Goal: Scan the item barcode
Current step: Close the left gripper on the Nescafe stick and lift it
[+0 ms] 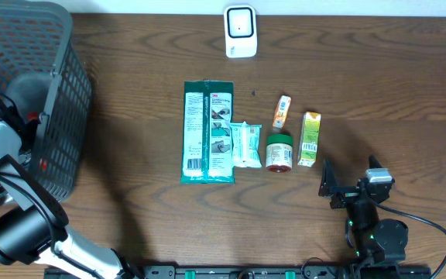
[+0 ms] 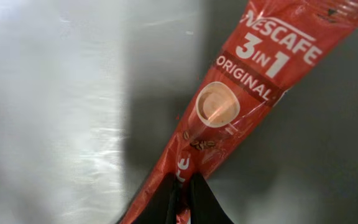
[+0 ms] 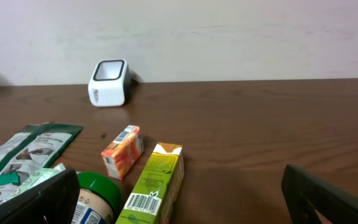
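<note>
In the left wrist view my left gripper (image 2: 182, 182) is shut on the lower end of a red Nescafe 3 in 1 sachet (image 2: 229, 106), over the grey floor of the basket (image 1: 60, 93). From overhead that gripper is down inside the basket and mostly hidden by the arm. The white barcode scanner (image 1: 240, 31) (image 3: 109, 83) stands at the far edge of the table. My right gripper (image 1: 351, 184) (image 3: 182, 205) rests open near the front edge, just in front of a green carton (image 1: 309, 139) (image 3: 154, 183) whose barcode faces its camera.
In a row mid-table lie a large green packet (image 1: 207, 132), a small wipes packet (image 1: 246, 145), a green-lidded jar (image 1: 279, 151) and a small orange box (image 1: 283, 111). The basket's tall mesh walls stand at the left.
</note>
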Robot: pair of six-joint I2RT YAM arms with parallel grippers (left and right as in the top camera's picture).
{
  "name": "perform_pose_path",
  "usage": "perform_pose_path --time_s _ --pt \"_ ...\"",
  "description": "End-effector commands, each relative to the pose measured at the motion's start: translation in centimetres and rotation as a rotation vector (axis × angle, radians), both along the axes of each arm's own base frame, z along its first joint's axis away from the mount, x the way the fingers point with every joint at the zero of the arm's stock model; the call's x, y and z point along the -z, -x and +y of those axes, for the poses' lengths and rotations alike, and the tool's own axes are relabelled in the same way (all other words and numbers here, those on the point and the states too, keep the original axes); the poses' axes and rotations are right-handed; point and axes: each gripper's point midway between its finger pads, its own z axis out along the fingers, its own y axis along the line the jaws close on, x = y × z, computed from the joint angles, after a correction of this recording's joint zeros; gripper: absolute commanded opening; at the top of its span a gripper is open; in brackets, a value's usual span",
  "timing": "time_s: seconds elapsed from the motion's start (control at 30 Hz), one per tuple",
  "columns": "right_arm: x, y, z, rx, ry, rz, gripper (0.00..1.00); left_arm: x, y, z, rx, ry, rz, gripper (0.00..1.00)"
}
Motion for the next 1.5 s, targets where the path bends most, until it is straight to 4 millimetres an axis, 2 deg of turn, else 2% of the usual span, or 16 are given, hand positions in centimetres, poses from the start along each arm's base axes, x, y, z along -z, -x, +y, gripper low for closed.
perform_pose_path --time_s 0.0,0.13,0.2,0.27,0.47,0.53,0.63,0.67,0.7,0.73,0.77,0.9,0.97,1.13,1.27,1.47 --pt "0.1 0.0 0.2 -0.009 -0.013 0.003 0.99 -1.8 -1.8 -2.4 0.028 0.119 -0.119 0.07" --pt "0.1 0.0 0.2 -0.009 -0.013 0.003 0.99 -7.8 -2.4 -1.6 -0.017 0.027 -0.248 0.07" --pt "0.1 0.0 0.2 -0.009 -0.013 0.003 0.99 -10.5 -2.1 -0.9 -0.059 -0.038 -0.292 0.07" --pt "0.1 0.0 0.2 -0.009 -0.013 0.003 0.99 -14.3 -1.6 -0.3 -0.096 -0.119 -0.362 0.07" --pt "0.1 0.0 0.2 -0.009 -0.013 0.003 0.99 -25.9 0.2 -1.7 -0.108 -0.275 -0.644 0.07" --pt "0.1 0.0 0.2 -0.009 -0.013 0.003 0.99 -28.8 1.3 -2.5 -0.106 -0.313 -0.712 0.07" --pt "0.1 0.0 0.2 -0.009 -0.013 0.003 0.99 -31.7 2.8 -3.6 -0.1 -0.362 -0.778 0.09" --pt "0.1 0.0 0.2 -0.009 -0.012 0.003 0.99 -32.2 3.0 -3.8 -0.089 -0.376 -0.785 0.11" --pt "0.1 0.0 0.2 -0.009 -0.013 0.003 0.99 -32.2 3.1 -3.8 -0.073 -0.389 -0.776 0.23" --pt "0.1 0.0 0.2 -0.009 -0.013 0.003 0.99 -31.8 3.1 -3.8 -0.065 -0.388 -0.759 0.33" --pt "0.1 0.0 0.2 -0.009 -0.013 0.003 0.99 -30.5 2.8 -3.6 -0.064 -0.366 -0.721 0.45" --pt "0.1 0.0 0.2 -0.009 -0.012 0.003 0.99 -24.9 1.3 -2.4 -0.075 -0.268 -0.577 0.66" --pt "0.1 0.0 0.2 -0.009 -0.013 0.003 0.99 -20.3 0.0 -1.5 -0.081 -0.198 -0.475 0.75" --pt "0.1 0.0 0.2 -0.009 -0.013 0.003 0.99 -11.4 -1.0 -0.7 -0.075 -0.071 -0.272 0.75" --pt "0.1 0.0 0.2 -0.009 -0.013 0.003 0.99 -5.7 -1.6 -1.3 -0.002 0.02 -0.169 0.72" --pt "0.1 0.0 0.2 -0.009 -0.013 0.003 0.99 0.1 -1.8 -2.0 0.036 0.112 -0.084 0.72"
